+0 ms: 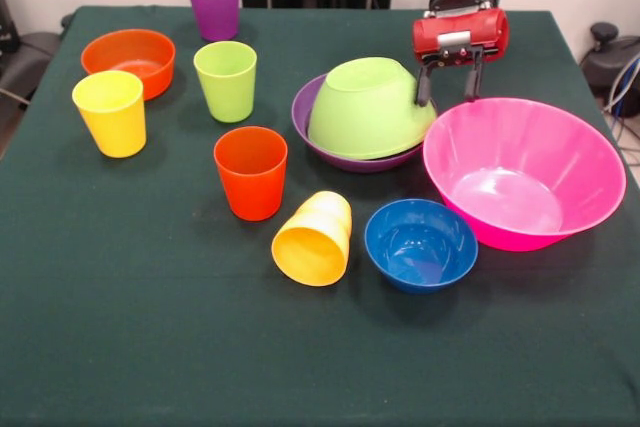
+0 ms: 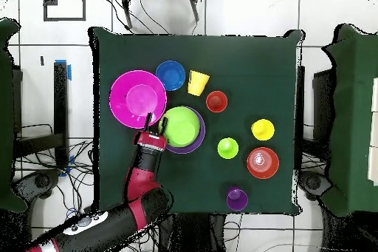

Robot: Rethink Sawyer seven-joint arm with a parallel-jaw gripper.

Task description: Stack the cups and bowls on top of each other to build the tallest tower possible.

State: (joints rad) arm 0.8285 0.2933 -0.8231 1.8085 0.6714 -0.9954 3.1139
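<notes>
A lime green bowl [image 1: 368,107] lies upside down and tilted inside the purple bowl [image 1: 304,117]. My gripper [image 1: 447,87] is open, just right of the green bowl, between it and the big pink bowl [image 1: 522,172]. Its left finger is at the green bowl's side and it holds nothing. The blue bowl [image 1: 420,244] sits in front, and the yellow-orange cup [image 1: 314,238] lies on its side beside it. The orange-red cup [image 1: 251,172], lime green cup [image 1: 226,80], yellow cup [image 1: 110,112] and purple cup [image 1: 214,4] stand upright. The orange bowl [image 1: 128,59] is at the far left.
In the overhead view the gripper [image 2: 153,127] is between the pink bowl [image 2: 138,99] and the green bowl [image 2: 181,126]. The dark green tablecloth [image 1: 150,327] is bare along the front. The arm comes in from the table's far edge.
</notes>
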